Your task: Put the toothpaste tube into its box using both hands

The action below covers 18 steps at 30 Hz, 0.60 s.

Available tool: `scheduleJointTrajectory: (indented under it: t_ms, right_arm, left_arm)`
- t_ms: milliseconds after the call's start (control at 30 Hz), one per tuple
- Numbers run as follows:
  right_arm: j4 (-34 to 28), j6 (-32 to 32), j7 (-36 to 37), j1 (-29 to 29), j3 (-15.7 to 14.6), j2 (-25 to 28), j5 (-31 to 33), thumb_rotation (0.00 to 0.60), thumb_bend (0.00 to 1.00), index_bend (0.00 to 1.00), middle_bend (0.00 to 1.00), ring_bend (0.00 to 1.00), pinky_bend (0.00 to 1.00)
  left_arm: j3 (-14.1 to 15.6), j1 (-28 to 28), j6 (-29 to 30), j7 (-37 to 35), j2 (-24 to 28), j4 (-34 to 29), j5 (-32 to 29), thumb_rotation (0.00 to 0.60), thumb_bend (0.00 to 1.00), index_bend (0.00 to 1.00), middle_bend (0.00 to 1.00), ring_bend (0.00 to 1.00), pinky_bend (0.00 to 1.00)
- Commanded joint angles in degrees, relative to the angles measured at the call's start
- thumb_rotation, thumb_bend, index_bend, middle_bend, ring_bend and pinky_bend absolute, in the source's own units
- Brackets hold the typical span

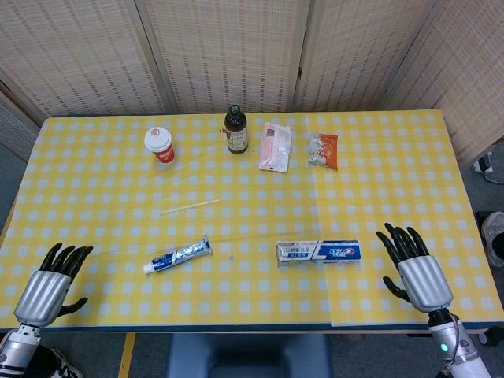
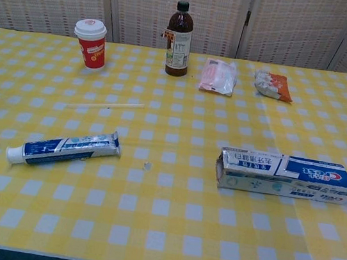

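Both of my robot hands hover at the near edge of the desk point(image 1: 394, 150), holding nothing. My left robot hand point(image 1: 49, 283) hovers over the near left corner with its dark fingers point(image 1: 69, 256) spread and pointing away from me. My right robot hand point(image 1: 416, 272) hovers at the near right, fingers likewise apart and stretched forward. Only the head view shows them.

Between them, on the yellow checked cloth, the toothpaste tube point(image 2: 64, 148) lies flat and slightly tilted, its white cap toward my left robot hand. Well apart from it, toward my right, the toothpaste box point(image 2: 285, 175) lies on its side, its open end facing the tube. A thin pale straw point(image 2: 106, 105) lies beyond the tube.

Along the far side stand a red paper cup point(image 2: 91, 42) with a white lid and a brown bottle point(image 2: 179, 39), upright. Next to them lie a pink packet point(image 2: 218, 75) and an orange snack bag point(image 2: 273, 84).
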Motion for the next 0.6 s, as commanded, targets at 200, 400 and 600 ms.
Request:
scheduleJointTrajectory:
  t_ms: [200,400,600]
  right_arm:
    - [-0.1,-0.4,-0.1,0.1,0.1,0.0,0.4,0.6,0.32,0.0,0.0,0.0,0.0]
    - [-0.1,0.4,0.3,-0.3,-0.2,0.3,-0.2,0.6,0.32,0.0,0.0,0.0,0.0]
    - [-0.3,1.2,0.7,-0.7,-0.2,0.5,-0.4,0.6,0.32,0.0,0.0,0.0,0.0]
  left_arm:
    - [0.2,0.0,-0.2,-0.2,0.2,-0.4,-0.2,0.6,0.2,0.0,0.16,0.14,0.05]
    - [0.7,-0.6,-0.6,-1.7,-0.4,-0.4,1.6,0.6,0.2,0.0,0.16,0.14,0.07]
    - [0.1,-1.9,2.6,-4.3,-4.4,2.6,6.3,0.6,0.2,0.08,0.45,0.44,0.46]
